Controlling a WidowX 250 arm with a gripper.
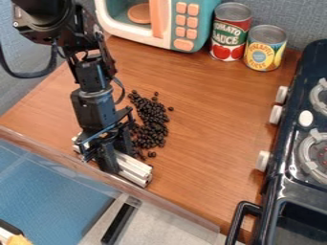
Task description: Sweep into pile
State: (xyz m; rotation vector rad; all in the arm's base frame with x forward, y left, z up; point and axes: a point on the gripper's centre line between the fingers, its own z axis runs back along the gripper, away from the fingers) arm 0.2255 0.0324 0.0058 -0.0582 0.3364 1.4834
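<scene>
Beside black beads [151,119], pincer [115,157] snug on pale bar [135,169]

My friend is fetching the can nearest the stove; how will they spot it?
On the wooden counter, find the teal toy microwave. Between it and the dark stove stands a tall, mostly red can. Yours is the shorter can beside it, yellow and blue.

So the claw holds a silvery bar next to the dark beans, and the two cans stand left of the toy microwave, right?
Not quite: the camera view shows the two cans standing right of the toy microwave, not left. The claw does hold a silvery bar next to the dark beans.
</scene>
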